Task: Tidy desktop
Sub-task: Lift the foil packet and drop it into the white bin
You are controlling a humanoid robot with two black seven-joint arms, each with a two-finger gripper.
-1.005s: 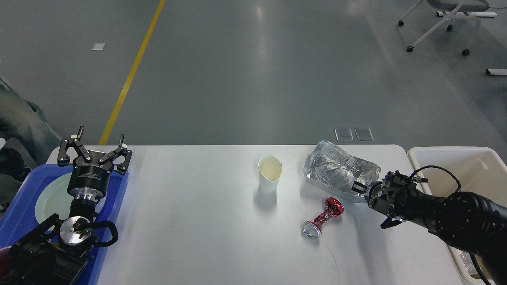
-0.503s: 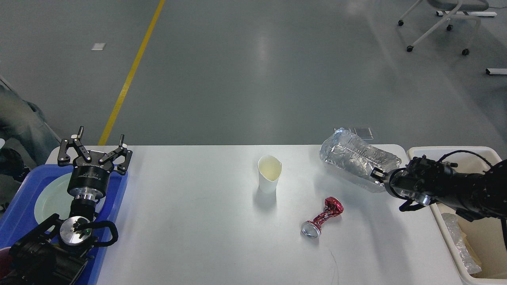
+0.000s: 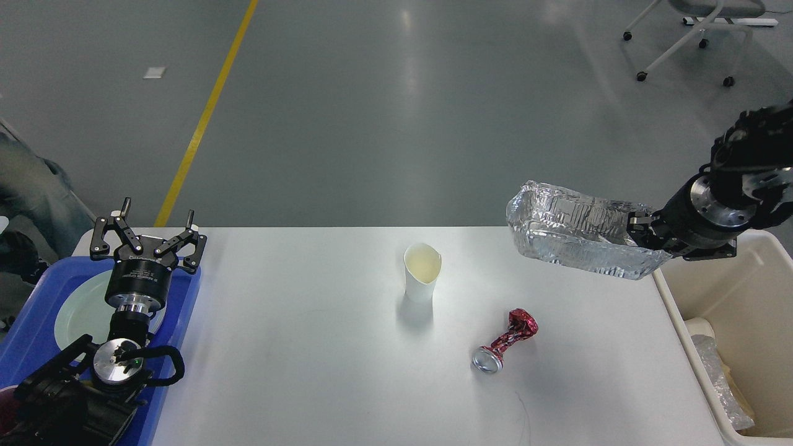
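The white desktop (image 3: 297,347) fills the lower half of the head view. A crumpled piece of silver foil (image 3: 576,236) hangs in the air over the desktop's far right corner, and my right gripper (image 3: 639,230) is shut on its right end. On the desktop stand a white paper cup (image 3: 422,272) near the middle and a crumpled red can (image 3: 505,347) lying on its side to the cup's right. My left gripper (image 3: 148,230) is open above the blue tray (image 3: 34,328) at the left edge, holding nothing.
A cream bin (image 3: 743,291) with some scrap inside stands off the desktop's right edge. A pale green plate (image 3: 80,310) lies in the blue tray under my left arm. A wheeled chair (image 3: 687,37) stands on the grey floor at the far right.
My right gripper has lifted the crumpled foil off the desktop and carried it up and to the right, toward the cream bin. The left arm, cup and can have not moved.
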